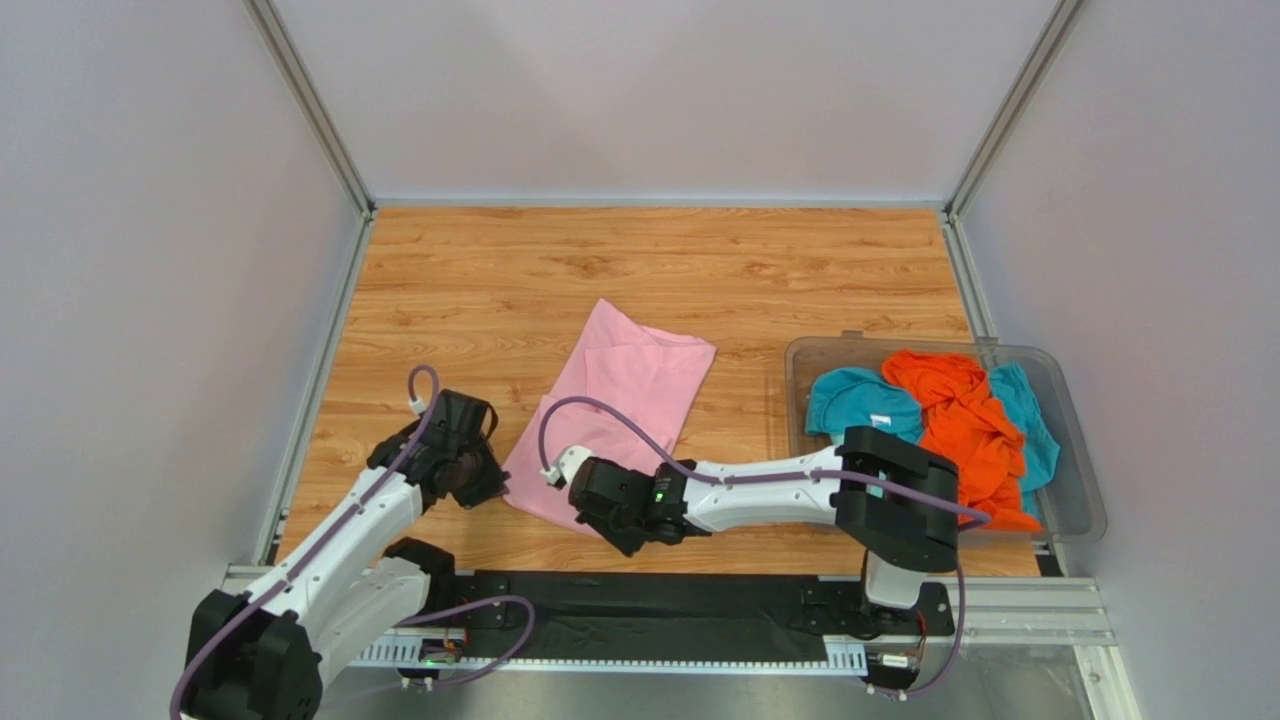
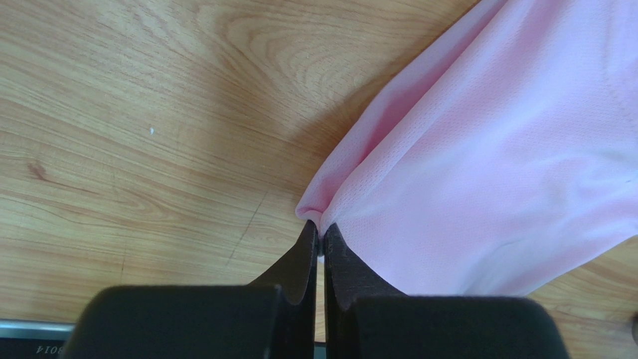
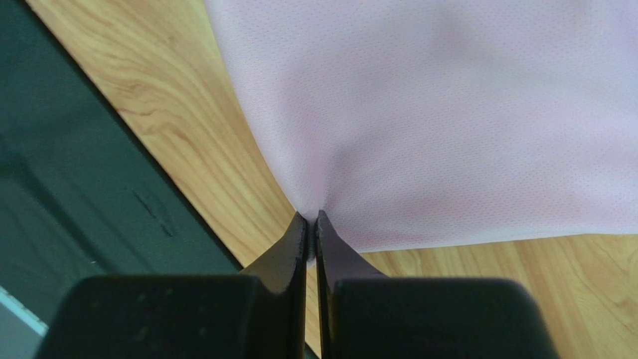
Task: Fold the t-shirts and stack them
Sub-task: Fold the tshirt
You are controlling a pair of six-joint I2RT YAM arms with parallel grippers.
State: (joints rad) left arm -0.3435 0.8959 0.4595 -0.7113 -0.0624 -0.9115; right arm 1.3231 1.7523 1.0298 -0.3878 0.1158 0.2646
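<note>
Left end effector (image 2: 320, 233) and right end effector (image 3: 311, 221) pinch the pink t-shirt (image 1: 619, 393), seemingly part-folded; orange t-shirt (image 1: 962, 420) and teal t-shirts (image 1: 860, 405) wait unfolded.

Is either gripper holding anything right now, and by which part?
Both are shut on the pink t-shirt: the left gripper pinches its near-left corner, the right gripper its near-right corner.
</note>
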